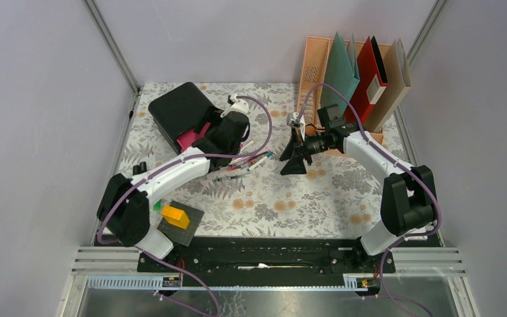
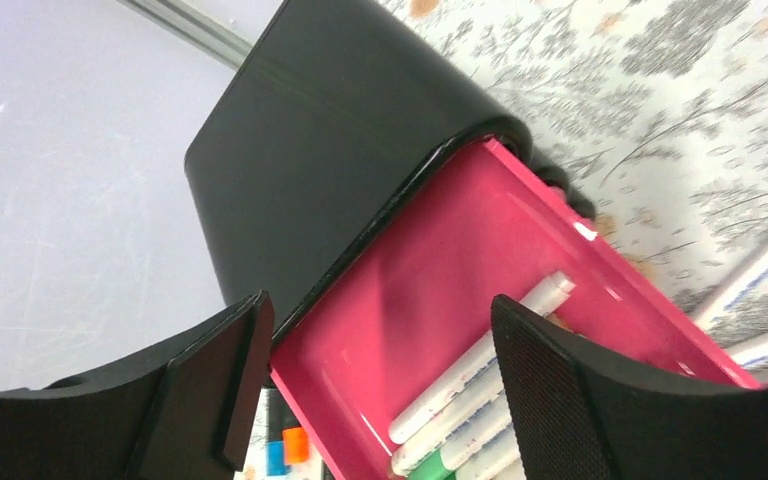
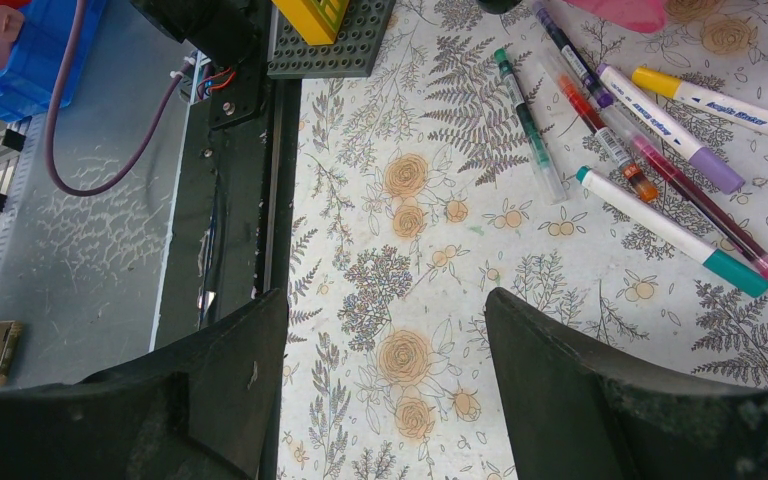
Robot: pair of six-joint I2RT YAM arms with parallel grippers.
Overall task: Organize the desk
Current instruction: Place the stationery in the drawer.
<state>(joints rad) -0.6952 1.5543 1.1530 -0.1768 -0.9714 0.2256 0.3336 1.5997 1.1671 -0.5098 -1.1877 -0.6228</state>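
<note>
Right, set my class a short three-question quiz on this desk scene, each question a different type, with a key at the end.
1. True or false: the pink drawer of the black box stands open, with markers lying inside.
2. What does the right claw hold? A) a pen B) a folder C) nothing
3. Fill in: the folders stand in the peach ____ at the far right corner of the desk.

Key: 1 true. 2 C, its jaws are apart with only the cloth below. 3 rack.
</note>
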